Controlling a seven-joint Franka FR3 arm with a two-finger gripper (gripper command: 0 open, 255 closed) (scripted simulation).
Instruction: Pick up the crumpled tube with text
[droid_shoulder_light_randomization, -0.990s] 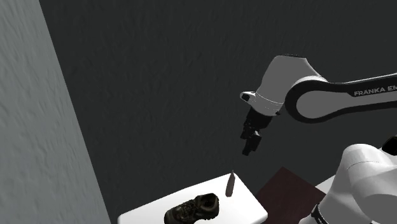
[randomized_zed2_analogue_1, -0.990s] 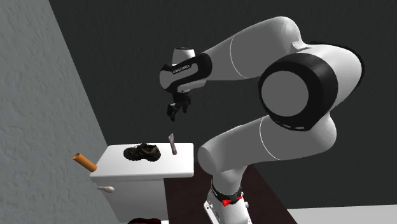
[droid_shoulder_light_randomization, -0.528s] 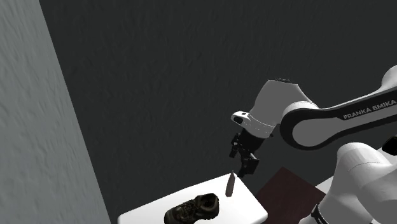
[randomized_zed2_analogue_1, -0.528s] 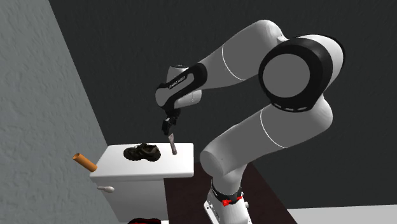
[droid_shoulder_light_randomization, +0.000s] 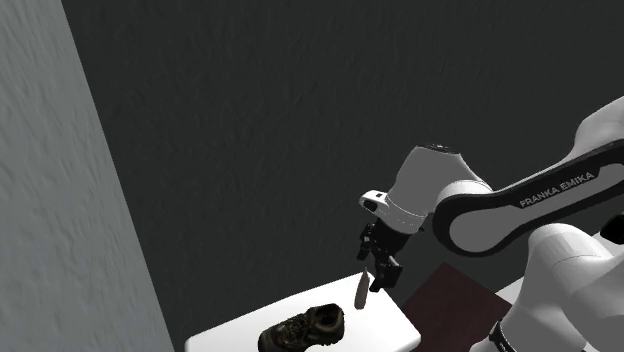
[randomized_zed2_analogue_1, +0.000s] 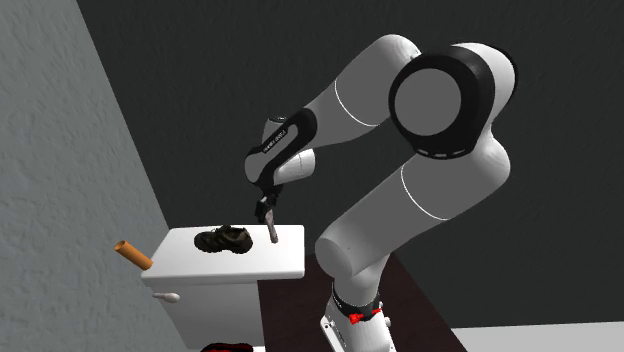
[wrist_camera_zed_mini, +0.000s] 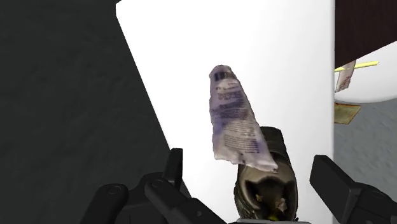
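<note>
The hand has dropped to the crumpled tube, which stands upright on the white tank lid beside the brown shoe; fingers spread, flanking it untouched; closing seems next.

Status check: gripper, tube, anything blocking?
Gripper open, over the tube, no contact. Tube upright on the white top, not held. Brown shoe right beside the tube, may crowd a finger.
</note>
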